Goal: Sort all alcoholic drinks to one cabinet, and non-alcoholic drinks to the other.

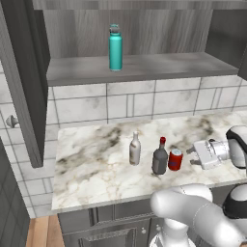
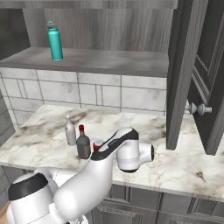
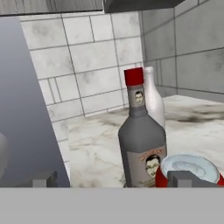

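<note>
While the claw (image 1: 192,155) gapes beside the red soda can (image 1: 175,159) | can: light, thin-walled, slick | grip mid-body, gently.

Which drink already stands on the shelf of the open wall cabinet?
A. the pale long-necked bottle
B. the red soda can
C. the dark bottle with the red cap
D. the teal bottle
D: the teal bottle stands alone on the grey cabinet shelf, while the soda can, the dark red-capped bottle and the pale bottle are all on the marble counter below.
</note>
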You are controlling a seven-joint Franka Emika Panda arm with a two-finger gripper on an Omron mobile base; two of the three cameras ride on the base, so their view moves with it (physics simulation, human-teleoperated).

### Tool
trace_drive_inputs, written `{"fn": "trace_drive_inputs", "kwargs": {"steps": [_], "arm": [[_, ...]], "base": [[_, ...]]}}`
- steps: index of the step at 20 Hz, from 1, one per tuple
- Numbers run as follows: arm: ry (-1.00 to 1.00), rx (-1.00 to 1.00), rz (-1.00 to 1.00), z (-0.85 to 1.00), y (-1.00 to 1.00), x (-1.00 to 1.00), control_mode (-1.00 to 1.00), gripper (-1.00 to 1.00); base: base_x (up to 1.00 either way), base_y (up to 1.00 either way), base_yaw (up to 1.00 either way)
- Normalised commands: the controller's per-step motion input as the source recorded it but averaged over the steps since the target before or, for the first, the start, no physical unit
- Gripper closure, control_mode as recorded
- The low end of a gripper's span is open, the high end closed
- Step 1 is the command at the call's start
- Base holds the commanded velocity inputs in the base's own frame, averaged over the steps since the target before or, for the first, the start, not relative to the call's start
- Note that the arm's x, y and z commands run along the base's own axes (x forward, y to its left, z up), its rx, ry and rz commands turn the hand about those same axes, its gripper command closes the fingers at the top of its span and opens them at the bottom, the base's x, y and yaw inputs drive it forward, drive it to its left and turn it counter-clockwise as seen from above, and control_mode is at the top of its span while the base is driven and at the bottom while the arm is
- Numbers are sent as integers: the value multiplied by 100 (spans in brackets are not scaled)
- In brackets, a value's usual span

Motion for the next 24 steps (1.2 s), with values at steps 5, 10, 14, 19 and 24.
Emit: {"fn": "trace_drive_inputs", "kwargs": {"steps": [5,10,14,19,24], "arm": [[0,0,0,-11,-2,15,-100,-100],[0,0,0,-11,-1,14,-100,-100],[0,0,0,-10,-3,17,-100,-100],[0,0,0,-11,-3,18,-100,-100],[0,0,0,-11,-2,14,-100,-100]], "base": [[0,0,0],[0,0,0],[0,0,0],[0,0,0],[0,0,0]]}}
